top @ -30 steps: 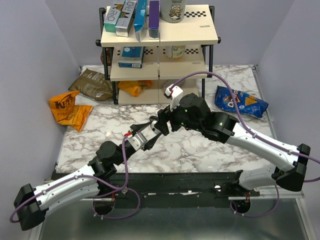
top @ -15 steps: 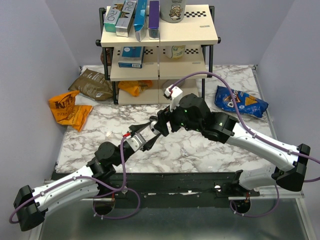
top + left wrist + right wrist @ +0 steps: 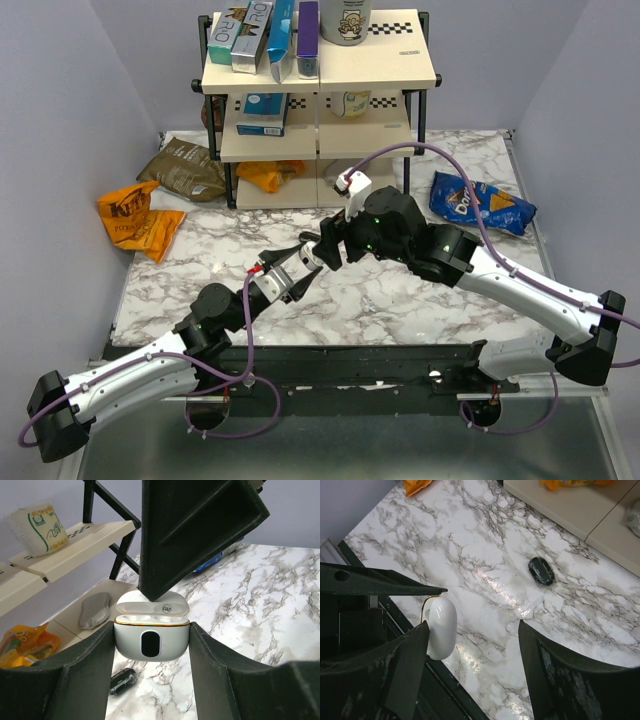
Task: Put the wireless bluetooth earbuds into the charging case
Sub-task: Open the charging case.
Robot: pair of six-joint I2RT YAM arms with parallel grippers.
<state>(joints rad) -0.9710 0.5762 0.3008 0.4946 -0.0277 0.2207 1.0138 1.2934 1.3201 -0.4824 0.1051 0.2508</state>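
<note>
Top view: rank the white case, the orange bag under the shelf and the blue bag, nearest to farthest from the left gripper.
1. white case: clamped in the left gripper itself.
2. orange bag: behind it, under the shelf.
3. blue bag: far right.

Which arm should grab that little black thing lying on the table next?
Probably right. The right gripper is open and empty, and the black thing lies on the marble before it. The left gripper is busy, shut on the white case.

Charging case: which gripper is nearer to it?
Left gripper: its fingers grip the charging case by both sides. The right gripper hangs open above it, one finger at the lid.
</note>
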